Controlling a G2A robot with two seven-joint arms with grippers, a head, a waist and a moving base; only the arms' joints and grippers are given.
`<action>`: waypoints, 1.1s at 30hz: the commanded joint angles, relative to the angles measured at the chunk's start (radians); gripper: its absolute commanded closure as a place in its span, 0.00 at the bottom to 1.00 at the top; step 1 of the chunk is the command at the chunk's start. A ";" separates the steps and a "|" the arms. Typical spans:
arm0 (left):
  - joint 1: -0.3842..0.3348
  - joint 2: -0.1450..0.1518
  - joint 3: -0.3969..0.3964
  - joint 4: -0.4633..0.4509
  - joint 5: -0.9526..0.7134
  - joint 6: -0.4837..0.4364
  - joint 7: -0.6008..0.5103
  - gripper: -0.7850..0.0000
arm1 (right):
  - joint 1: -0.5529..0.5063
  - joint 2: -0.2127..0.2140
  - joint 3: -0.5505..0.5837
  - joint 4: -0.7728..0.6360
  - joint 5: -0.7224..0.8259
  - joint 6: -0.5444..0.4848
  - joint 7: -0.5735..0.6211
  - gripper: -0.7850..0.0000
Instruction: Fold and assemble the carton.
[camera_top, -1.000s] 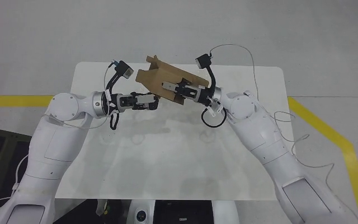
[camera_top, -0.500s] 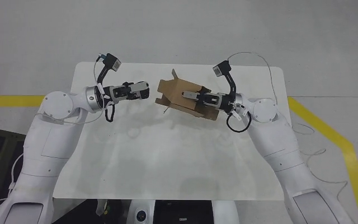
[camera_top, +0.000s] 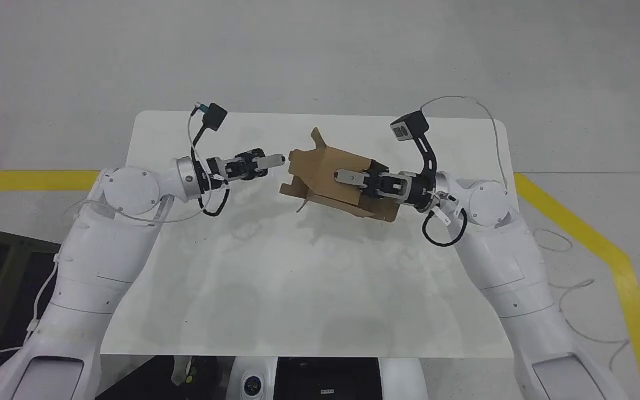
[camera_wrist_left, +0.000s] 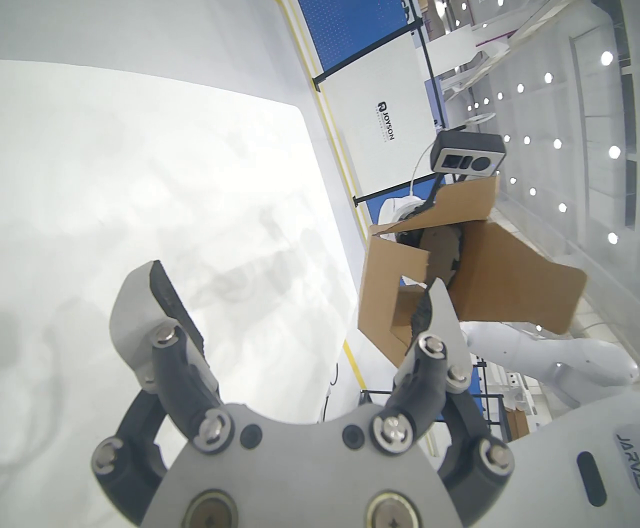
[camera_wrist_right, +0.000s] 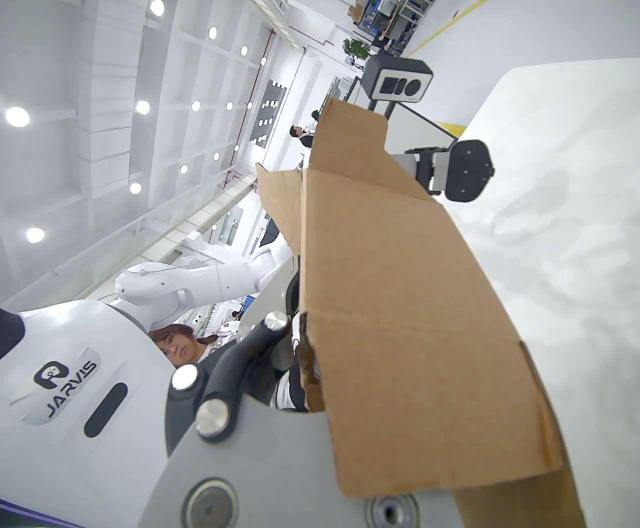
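My left gripper (camera_top: 272, 160) is spread open and empty. Half a second ago it had backed well off to my left, and now it sits just beside the carton's open end, one finger close to the flaps. The carton (camera_top: 335, 182) hangs tilted above the table (camera_top: 300, 300), the flaps facing my left gripper splayed outward. Over the last second it has shifted toward my right. My right gripper (camera_top: 350, 178) is clamped on the carton's wall at the other end and carries it alone. So the weight now rests with one arm, and I judge my left is free to push a flap inward.
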 joint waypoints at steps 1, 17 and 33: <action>0.002 0.000 0.005 -0.003 0.020 0.001 0.007 0.00 | 0.003 0.000 -0.002 -0.002 0.001 -0.005 -0.006 1.00; 0.034 0.006 0.004 -0.065 0.035 -0.047 -0.047 0.00 | 0.038 -0.009 -0.053 0.025 0.010 -0.029 -0.023 1.00; 0.006 0.000 0.018 -0.025 -0.035 -0.028 -0.076 0.00 | 0.082 -0.023 -0.124 0.061 0.061 -0.025 0.051 1.00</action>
